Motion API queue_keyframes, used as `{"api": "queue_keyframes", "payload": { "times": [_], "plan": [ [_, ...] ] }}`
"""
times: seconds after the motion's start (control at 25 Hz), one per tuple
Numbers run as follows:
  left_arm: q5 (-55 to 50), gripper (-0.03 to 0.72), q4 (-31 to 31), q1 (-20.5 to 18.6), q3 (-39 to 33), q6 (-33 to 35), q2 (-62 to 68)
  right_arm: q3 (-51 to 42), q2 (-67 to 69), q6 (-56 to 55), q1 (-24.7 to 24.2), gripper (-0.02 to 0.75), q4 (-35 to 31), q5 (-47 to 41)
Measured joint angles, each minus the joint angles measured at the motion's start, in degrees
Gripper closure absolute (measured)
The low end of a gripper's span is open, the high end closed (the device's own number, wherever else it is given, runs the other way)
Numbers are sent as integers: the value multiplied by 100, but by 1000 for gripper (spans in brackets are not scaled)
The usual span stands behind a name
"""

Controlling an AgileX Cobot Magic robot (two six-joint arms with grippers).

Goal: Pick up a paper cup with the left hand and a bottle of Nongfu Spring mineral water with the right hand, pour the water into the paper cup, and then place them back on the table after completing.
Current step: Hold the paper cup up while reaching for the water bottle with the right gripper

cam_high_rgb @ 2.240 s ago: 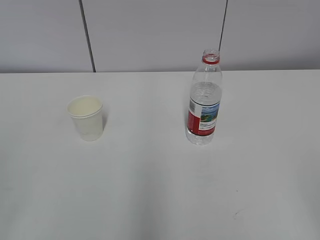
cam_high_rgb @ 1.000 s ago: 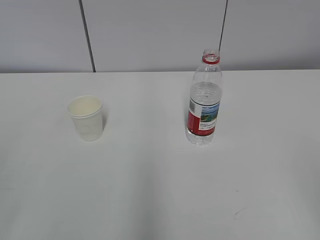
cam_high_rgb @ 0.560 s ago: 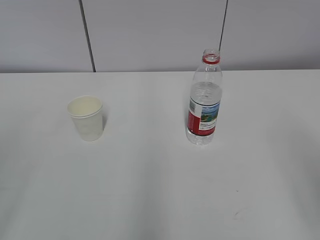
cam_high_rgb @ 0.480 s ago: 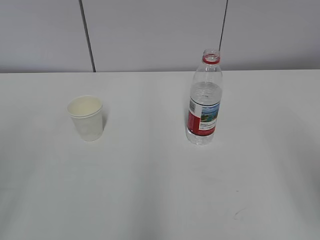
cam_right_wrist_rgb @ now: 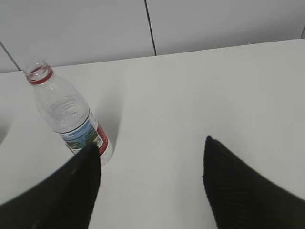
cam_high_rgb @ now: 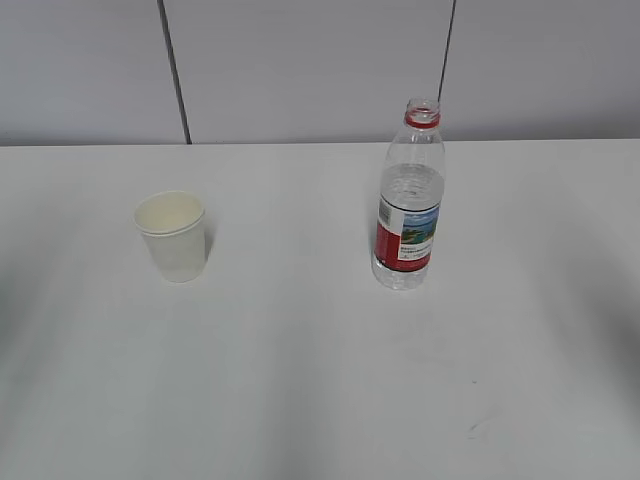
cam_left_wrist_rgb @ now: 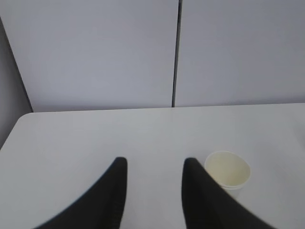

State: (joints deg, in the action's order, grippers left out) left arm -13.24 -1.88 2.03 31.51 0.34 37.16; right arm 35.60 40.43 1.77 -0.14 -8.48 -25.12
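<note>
A cream paper cup [cam_high_rgb: 173,235] stands upright and empty on the white table [cam_high_rgb: 300,400], left of centre. A clear uncapped bottle [cam_high_rgb: 408,200] with a red neck ring and red label stands right of centre, holding water [cam_high_rgb: 410,190]. Neither arm shows in the exterior view. In the left wrist view my left gripper [cam_left_wrist_rgb: 153,164] is open and empty; the cup [cam_left_wrist_rgb: 228,170] sits just right of its right finger. In the right wrist view my right gripper [cam_right_wrist_rgb: 150,143] is wide open and empty; the bottle [cam_right_wrist_rgb: 66,117] stands ahead, by its left finger.
A grey panelled wall [cam_high_rgb: 300,70] with dark vertical seams runs behind the table's far edge. A small dark scuff [cam_high_rgb: 475,428] marks the tabletop near the front right. The table's left corner [cam_left_wrist_rgb: 24,119] shows in the left wrist view.
The cup and bottle have not moved. Soft shadows have darkened at the left and right edges of the tabletop.
</note>
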Motion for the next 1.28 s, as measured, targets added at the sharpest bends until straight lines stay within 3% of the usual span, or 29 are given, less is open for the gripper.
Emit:
{"api": "queue_keyframes", "payload": {
  "times": [0.56, 0.72, 1.0, 1.12, 1.28],
  "plan": [
    [3029, 440, -159, 0, -245, -34, 2964, 0, 1745, 534, 0, 238, 0, 1633],
    [3955, 440, -129, 0, -637, -487, 3559, 0, 2126, 828, 0, 238, 0, 2181],
    [5452, 440, 969, 0, -1382, -1322, 4039, -437, 2541, 974, 0, 238, 0, 3238],
    [6002, 440, 1499, 0, -1558, -1379, 4221, -776, 2566, 974, 0, 238, 0, 3604],
    [6385, 440, 1719, 0, -1646, -1387, 4470, -1077, 2566, 974, -13, 238, 0, 3839]
  ]
}}
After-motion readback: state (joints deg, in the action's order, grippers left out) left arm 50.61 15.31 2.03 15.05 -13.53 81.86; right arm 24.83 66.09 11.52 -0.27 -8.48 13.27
